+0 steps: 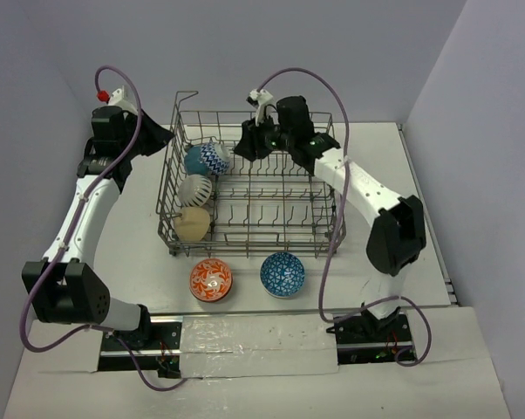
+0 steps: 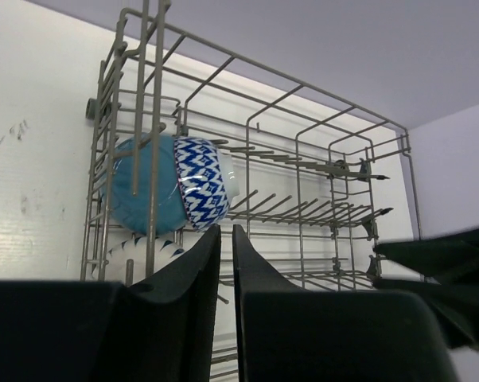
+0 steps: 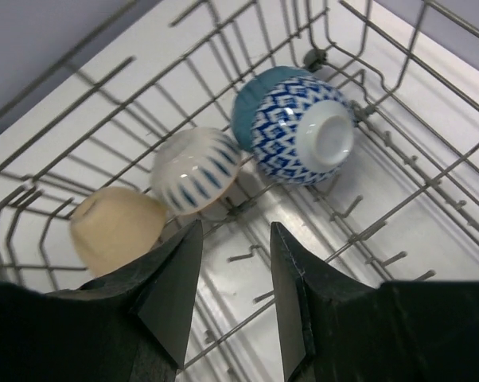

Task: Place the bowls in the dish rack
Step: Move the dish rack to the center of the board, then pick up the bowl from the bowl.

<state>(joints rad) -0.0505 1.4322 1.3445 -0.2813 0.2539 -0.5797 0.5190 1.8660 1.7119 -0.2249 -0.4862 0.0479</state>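
**Both sets of fingers empty at the rack**

We see the left fingers (image 2: 212,247) nearly closed, only a slit between them, holding nothing. They sit outside the far left wall of the dish rack (image 1: 262,234), whose wires stand between them and the blue zigzag bowl (image 1: 207,160).

The right fingers (image 3: 190,243) are parted about halfway and empty, above the rack's far end.

In the rack's left row, the zigzag bowl, striped bowl (image 1: 195,188) and beige bowl (image 1: 193,223) lie tipped.

The orange bowl (image 1: 211,280) and blue patterned bowl (image 1: 282,274) rest on the counter (image 1: 140,253), just in front.
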